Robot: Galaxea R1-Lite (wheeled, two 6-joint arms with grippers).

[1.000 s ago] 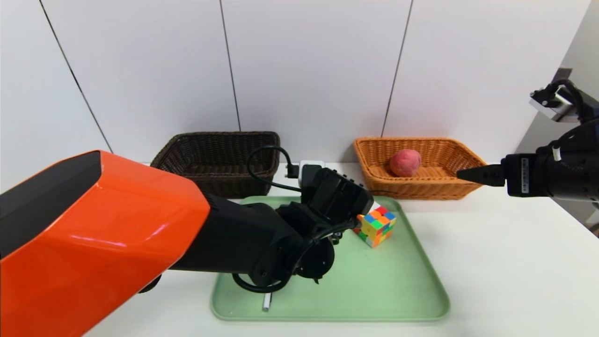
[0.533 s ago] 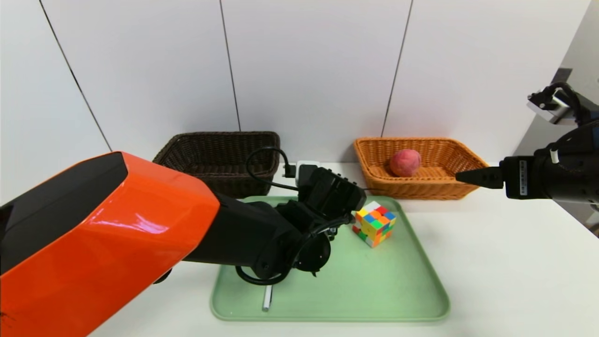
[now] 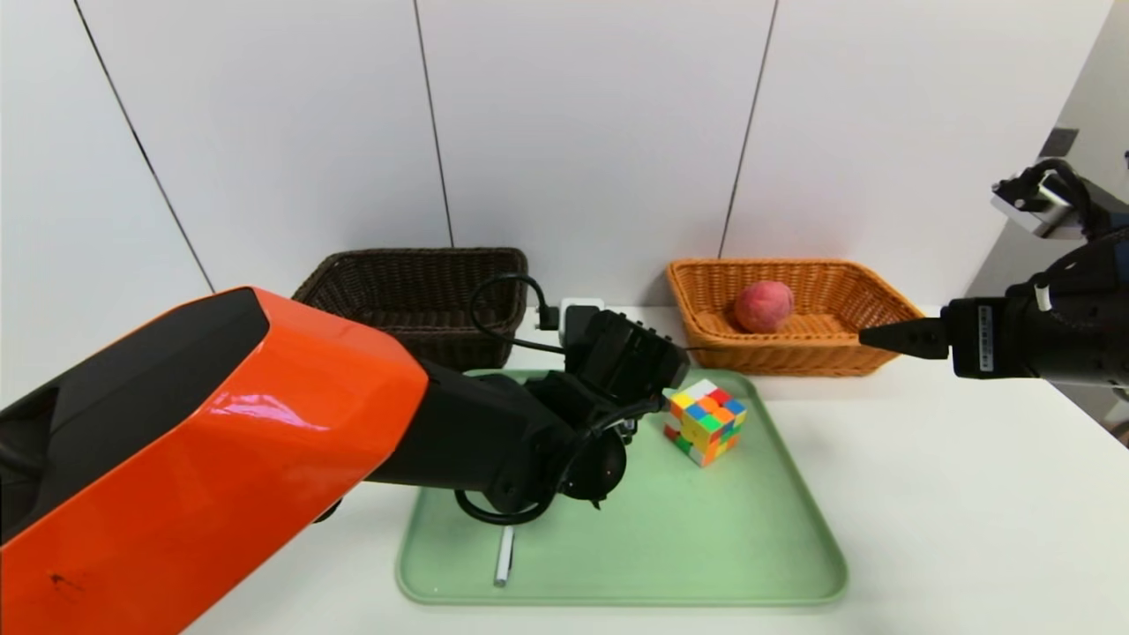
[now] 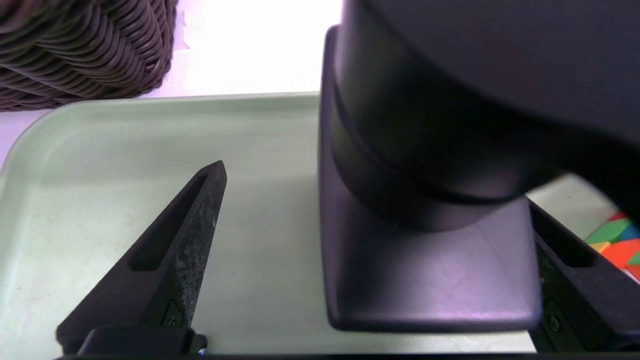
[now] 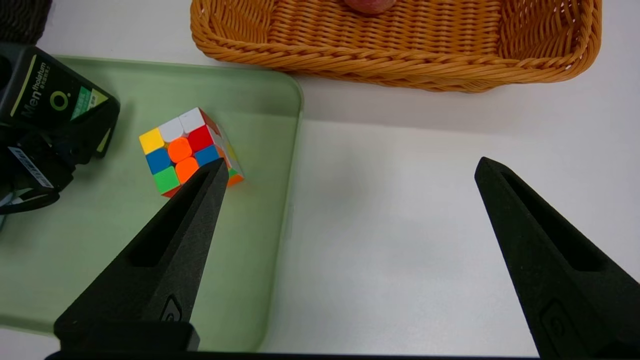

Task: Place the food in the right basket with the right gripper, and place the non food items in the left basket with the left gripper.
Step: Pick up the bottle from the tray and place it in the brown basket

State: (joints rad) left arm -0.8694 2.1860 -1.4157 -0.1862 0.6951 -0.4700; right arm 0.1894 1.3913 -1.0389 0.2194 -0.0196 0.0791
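Bottle (image 4: 430,210) between the wide-spread fingers (image 4: 170,250) of the left gripper (image 4: 375,250) — flanked, grip not visible.
One black bottle on the green tray (image 3: 706,547); whether it stands or tilts cannot be told. One cube (image 3: 705,420) sits just beside it; one pen (image 3: 504,557) lies with its long axis running front to back. One peach (image 3: 764,306) sits in the orange basket (image 3: 794,357); the dark basket (image 3: 397,309) stands left. Only the right wrist view shows the bottle's label; the right gripper (image 5: 350,170) hovers, fingers spread and holding nothing.
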